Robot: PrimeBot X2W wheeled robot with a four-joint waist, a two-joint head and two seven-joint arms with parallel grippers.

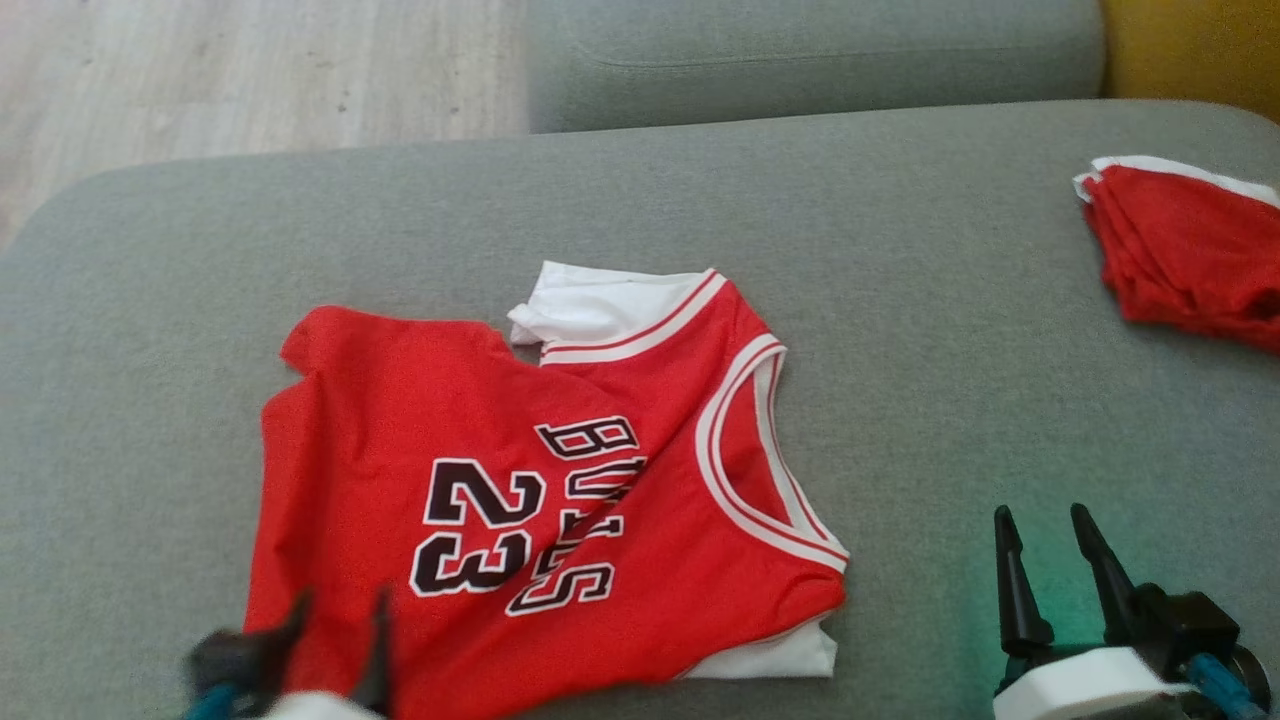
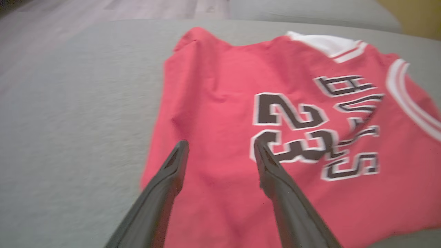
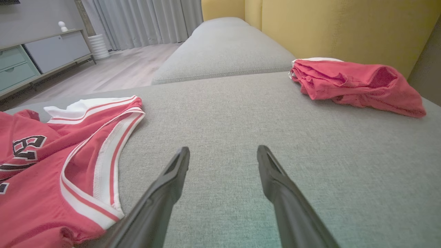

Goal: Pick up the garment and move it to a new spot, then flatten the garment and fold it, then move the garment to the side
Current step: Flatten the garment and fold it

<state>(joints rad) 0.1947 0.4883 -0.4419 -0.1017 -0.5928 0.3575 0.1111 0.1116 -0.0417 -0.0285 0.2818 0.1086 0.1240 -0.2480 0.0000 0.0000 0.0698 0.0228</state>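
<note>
Found the red Bulls jersey [image 1: 540,500] spread face-up on the grey sofa cushion [image 1: 900,330], left of the middle in the head view. Lay sideways: long axis running left to right, neckline toward the robot's right, hem toward its left, with the "23" and the lettering turned on their side. Looked like thin, slightly rumpled fabric, with white-and-red striped trim round the neck and white panels poking out at the far edge and the near right corner.

Saw a flat, tightly woven grey cover on the cushion, a second grey cushion [image 1: 800,60] behind it, a yellow backrest [image 3: 344,27], pale wood-look floor [image 1: 250,70], grey curtains [image 3: 144,20] and a low sideboard [image 3: 41,55] with teal drawers. Also spotted a folded red garment [image 1: 1190,250] at the far right, well apart from the jersey.

Caught the left gripper [image 2: 220,143], blurry, hanging over the hem end with fingers spread wide and nothing between them. Same for the right gripper [image 1: 1041,515]: wide apart, empty, over bare cushion to the right of the neckline.
</note>
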